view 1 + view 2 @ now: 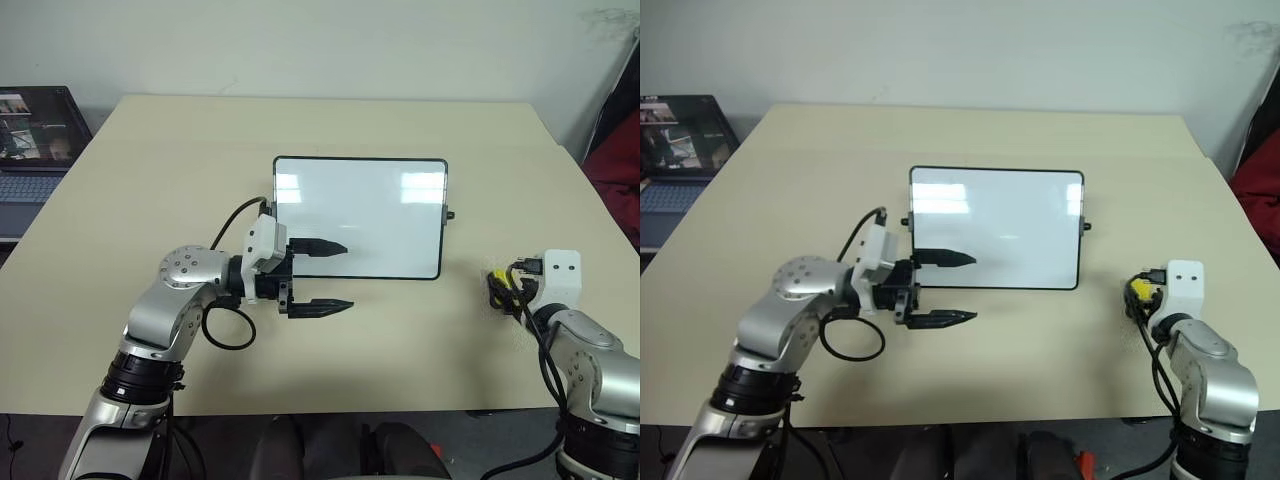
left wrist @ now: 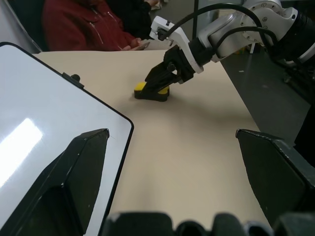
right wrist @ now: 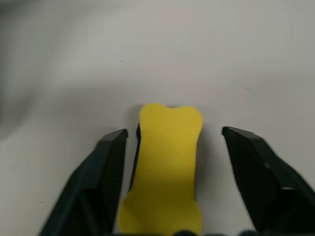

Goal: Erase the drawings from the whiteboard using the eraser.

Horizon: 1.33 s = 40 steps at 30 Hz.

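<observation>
While the right claw [image 3: 170,182] stands released astride it, the eraser [image 3: 166,172] lies lengthwise between the fingers.

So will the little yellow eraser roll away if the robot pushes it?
Probably not. The small yellow eraser with a dark base lies flat on the beige table, so it should slide, not roll. It looks light, and its pinched-in middle should give the right tool an easy hold.
</observation>
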Motion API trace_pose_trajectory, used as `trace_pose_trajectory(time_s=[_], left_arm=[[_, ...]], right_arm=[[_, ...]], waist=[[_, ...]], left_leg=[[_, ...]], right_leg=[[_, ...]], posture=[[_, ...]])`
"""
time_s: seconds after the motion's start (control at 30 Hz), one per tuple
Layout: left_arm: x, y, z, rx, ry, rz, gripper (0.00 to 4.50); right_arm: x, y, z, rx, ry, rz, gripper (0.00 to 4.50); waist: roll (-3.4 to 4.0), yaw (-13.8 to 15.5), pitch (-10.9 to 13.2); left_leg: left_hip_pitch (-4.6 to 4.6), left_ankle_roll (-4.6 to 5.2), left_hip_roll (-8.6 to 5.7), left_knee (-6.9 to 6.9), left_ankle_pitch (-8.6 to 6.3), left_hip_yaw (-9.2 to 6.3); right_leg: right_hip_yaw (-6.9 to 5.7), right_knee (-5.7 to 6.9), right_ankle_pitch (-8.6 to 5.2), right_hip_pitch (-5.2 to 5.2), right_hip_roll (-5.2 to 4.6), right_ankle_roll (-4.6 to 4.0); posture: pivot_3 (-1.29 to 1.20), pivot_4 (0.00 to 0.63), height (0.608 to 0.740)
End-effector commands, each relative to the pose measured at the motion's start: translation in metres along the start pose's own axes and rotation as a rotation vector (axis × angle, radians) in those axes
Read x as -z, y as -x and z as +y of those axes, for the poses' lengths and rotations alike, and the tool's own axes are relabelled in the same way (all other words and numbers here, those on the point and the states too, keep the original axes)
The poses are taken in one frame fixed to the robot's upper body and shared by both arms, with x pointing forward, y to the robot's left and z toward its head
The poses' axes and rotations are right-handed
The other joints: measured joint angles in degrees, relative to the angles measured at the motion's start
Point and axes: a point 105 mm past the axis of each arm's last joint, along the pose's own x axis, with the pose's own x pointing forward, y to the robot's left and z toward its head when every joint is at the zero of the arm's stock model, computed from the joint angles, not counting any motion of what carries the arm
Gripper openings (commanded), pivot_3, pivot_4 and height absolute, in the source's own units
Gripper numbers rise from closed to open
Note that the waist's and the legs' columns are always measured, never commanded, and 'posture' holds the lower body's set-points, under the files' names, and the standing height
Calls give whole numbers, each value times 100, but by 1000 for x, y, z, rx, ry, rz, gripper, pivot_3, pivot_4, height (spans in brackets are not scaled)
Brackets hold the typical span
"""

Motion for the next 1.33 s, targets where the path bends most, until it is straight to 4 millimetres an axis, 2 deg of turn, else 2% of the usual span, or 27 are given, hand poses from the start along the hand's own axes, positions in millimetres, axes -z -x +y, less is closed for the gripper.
trace_pose_trajectory(time_s=[0.03, 0.1, 0.17, 0.23, 0.37, 0.47, 0.57, 0.63, 0.73, 0.87, 0.97, 1.23, 1.33], left_arm=[[-5, 8, 11, -96, -17, -21, 4500], [-6, 19, 28, -231, -22, -28, 4500], [-9, 37, 39, -359, -8, -45, 4500], [-6, 52, 41, -445, 14, -42, 4500], [-1, 70, 36, -602, 37, -45, 4500], [8, 84, 26, -746, 72, -46, 4500], [17, 100, 16, -929, 81, -46, 4500], [24, 115, 8, -1068, 77, -27, 4500], [32, 121, 0, -1170, 82, -6, 4500], [52, 147, -13, -1371, 120, 17, 4500], [65, 142, -19, -1438, 132, 38, 4500], [84, 127, -35, -1459, 176, 82, 4500], [85, 121, -32, -1453, 178, 76, 4500]], right_arm=[[-17, 5, 1, 2, -28, -66, 4443], [-34, 12, 8, -10, 7, -148, 4484], [-59, 28, 33, -96, 59, -276, 4484], [-66, 40, 55, -153, 107, -350, 4484], [-54, 50, 81, -199, 181, -422, 4484], [-37, 51, 95, -251, 153, -487, 4484], [-19, 57, 95, -278, 200, -564, 4484], [-4, 60, 96, -315, 157, -573, 4484], [4, 60, 89, -319, 97, -589, 4484], [24, 52, 100, -340, 21, -560, 4484], [29, 42, 103, -357, 66, -549, 4484], [24, 54, 98, -378, 103, -554, 4484], [21, 51, 98, -402, 123, -542, 4484]], waist=[[1, 0, 0], [4, 1, 2], [6, -9, 3], [9, -26, 4], [7, -10, -2], [4, 10, -4], [2, 11, -5], [-4, 4, -9], [-4, 1, -8], [-5, -4, -16], [-6, 3, -17], [-8, 20, -19], [-8, 15, -19]], left_leg=[[0, 0, 1, 0, 0, 0], [0, 0, 1, 1, 0, -1], [0, 0, 1, 1, 0, -2], [0, 0, 6, -1, 0, -1], [-1, -1, 10, -4, -1, -10], [-5, -1, 4, 0, -1, -8], [-1, 0, 2, 6, -1, -12], [6, 1, 3, 6, -1, -16], [14, 0, 4, 6, 0, -24], [37, 3, 5, 5, 4, -30], [37, 3, 3, 5, 4, -28], [31, 2, -1, 1, 3, -25], [32, 2, 0, 2, 3, -25]], right_leg=[[0, 0, 0, 0, 0, 0], [1, 1, 0, 0, 0, 0], [0, 1, 0, -1, 0, 0], [4, 2, 0, -4, 4, 0], [-1, -5, -3, -1, 6, 4], [-1, -11, -3, 3, -22, 5], [-4, -8, -8, 12, -30, 15], [-6, -7, -12, 22, -36, 25], [-13, 3, -11, 25, -26, 23], [-12, 6, -10, 41, -24, 19], [-10, 5, -10, 39, -25, 19], [-11, 1, -10, 38, -26, 18], [-10, 2, -10, 37, -26, 18]], posture=[[0, 150, 740], [0, 150, 740], [0, 150, 740], [0, 150, 740], [0, 150, 740], [0, 150, 740], [0, 150, 740], [0, 150, 740], [0, 150, 740], [0, 150, 740], [0, 150, 740], [0, 150, 740], [0, 150, 740]])
